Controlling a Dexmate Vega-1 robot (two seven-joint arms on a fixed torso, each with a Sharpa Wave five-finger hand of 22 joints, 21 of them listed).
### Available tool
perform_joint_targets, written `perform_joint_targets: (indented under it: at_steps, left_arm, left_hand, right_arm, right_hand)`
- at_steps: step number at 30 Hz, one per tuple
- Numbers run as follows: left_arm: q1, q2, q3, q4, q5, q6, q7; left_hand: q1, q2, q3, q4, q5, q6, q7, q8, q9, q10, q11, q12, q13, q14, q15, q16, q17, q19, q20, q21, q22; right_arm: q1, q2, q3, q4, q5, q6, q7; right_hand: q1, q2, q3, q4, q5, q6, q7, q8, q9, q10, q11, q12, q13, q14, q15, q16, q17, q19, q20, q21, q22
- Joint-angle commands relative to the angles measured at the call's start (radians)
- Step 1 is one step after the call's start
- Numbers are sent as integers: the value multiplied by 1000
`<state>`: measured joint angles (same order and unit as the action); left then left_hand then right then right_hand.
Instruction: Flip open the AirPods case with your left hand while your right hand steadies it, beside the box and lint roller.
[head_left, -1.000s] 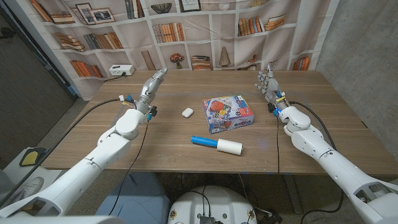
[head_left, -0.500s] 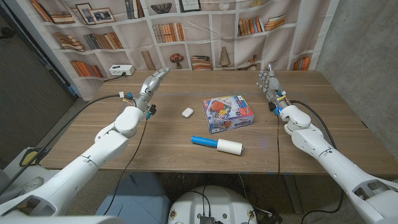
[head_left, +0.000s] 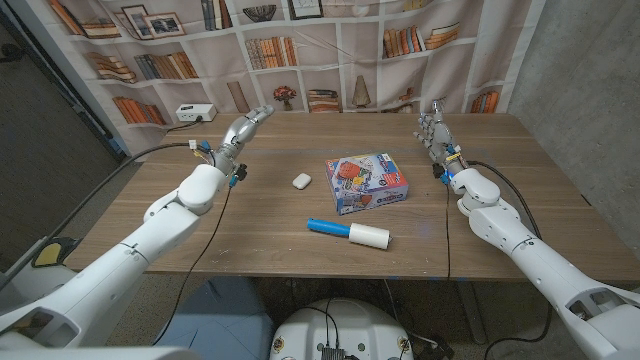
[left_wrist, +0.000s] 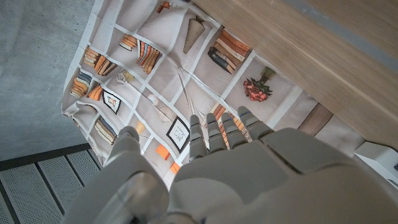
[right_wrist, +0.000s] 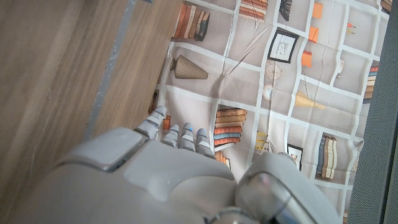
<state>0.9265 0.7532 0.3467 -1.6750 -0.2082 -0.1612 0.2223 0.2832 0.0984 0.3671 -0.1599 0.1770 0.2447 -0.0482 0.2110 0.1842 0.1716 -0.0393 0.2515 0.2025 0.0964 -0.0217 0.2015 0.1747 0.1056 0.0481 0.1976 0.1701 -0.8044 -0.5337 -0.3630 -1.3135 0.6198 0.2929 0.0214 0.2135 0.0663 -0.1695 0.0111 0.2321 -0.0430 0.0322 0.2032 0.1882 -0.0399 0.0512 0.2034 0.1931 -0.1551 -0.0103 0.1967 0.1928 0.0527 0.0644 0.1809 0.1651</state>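
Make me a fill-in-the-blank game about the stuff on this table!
1. The lint roller has a ____ handle.
2. The small white AirPods case has its lid ____.
3. The colourful box lies between the AirPods case and the robot's ____ hand.
4. The left hand holds ____.

Missing words: blue; closed; right; nothing

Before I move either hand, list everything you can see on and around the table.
AirPods case: one, white, shut, left of the box
box: one, colourful, table middle
lint roller: one, blue handle, white roll, in front of the box
power strip: one, white, far left corner
table: one, wooden
bookshelf backdrop: one, printed, behind the table
left hand: one, grey, open, above far left
right hand: one, grey, open, far right
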Motion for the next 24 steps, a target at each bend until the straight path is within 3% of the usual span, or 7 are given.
perform_joint_targets:
  at_steps: [1, 7, 24]
  left_arm:
    - [12, 15, -11, -12, 55, 0, 40]
    - [18, 34, -12, -31, 128, 13, 78]
    - [13, 78, -13, -83, 208, 57, 64]
  left_hand:
    - [13, 2, 8, 1, 2, 13, 3, 7, 3, 6, 0, 3, 3, -3, -4, -4, 4, 10, -7, 5, 4]
    - [5, 10, 9, 12, 0, 26, 4, 9, 4, 13, 4, 4, 4, 0, -8, -4, 6, 18, -14, 7, 5]
    - [-1, 4, 8, 15, -2, 37, 1, 6, 5, 28, -5, 6, 5, 8, -15, -6, 6, 24, -21, 5, 5]
  right_arm:
    - [0, 7, 3, -2, 3, -2, -10]
    - [-4, 5, 4, -12, 1, -3, -18]
    - [-23, -4, 13, -38, 1, -1, -33]
  right_hand:
    - [11, 0, -3, -7, -5, 3, -3, 0, 2, 6, 4, 1, 2, -4, -1, 0, 3, -6, 5, 3, 4]
    - [11, 0, -2, -8, -5, 3, -3, 0, 2, 7, 4, 1, 2, -4, -2, 0, 3, -7, 6, 3, 4]
    - [12, 2, -2, -8, -6, 4, -3, -1, 2, 8, 3, 1, 2, -4, -2, 1, 3, -6, 7, 4, 4]
